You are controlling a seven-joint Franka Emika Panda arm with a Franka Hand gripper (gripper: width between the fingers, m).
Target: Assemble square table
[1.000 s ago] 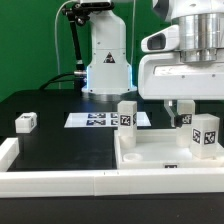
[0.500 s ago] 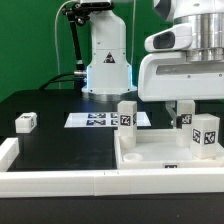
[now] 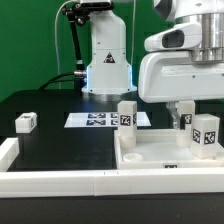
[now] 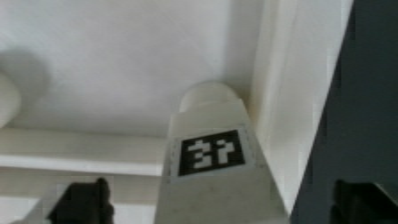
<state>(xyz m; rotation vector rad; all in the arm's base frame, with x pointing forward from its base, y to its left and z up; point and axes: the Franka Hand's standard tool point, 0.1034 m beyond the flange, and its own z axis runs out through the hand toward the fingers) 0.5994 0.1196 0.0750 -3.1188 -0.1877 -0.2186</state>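
Note:
The white square tabletop (image 3: 150, 156) lies rim up at the exterior view's front right. One tagged leg (image 3: 126, 114) stands at its far left corner and another (image 3: 206, 135) at its right. My gripper (image 3: 181, 110) hangs over the near right corner. It is open, with the fingers on either side of a third upright leg (image 4: 217, 150) and a gap on both sides. That leg's tag faces the wrist camera. A fourth leg block (image 3: 25, 122) lies loose on the black table at the left.
The marker board (image 3: 95, 119) lies flat behind the tabletop. The arm's white base (image 3: 105, 60) stands at the back. A long white border rail (image 3: 60, 181) runs along the front edge and up the left side.
The gripper and wrist have turned in place over the near right leg. The legs and the tabletop have not moved.

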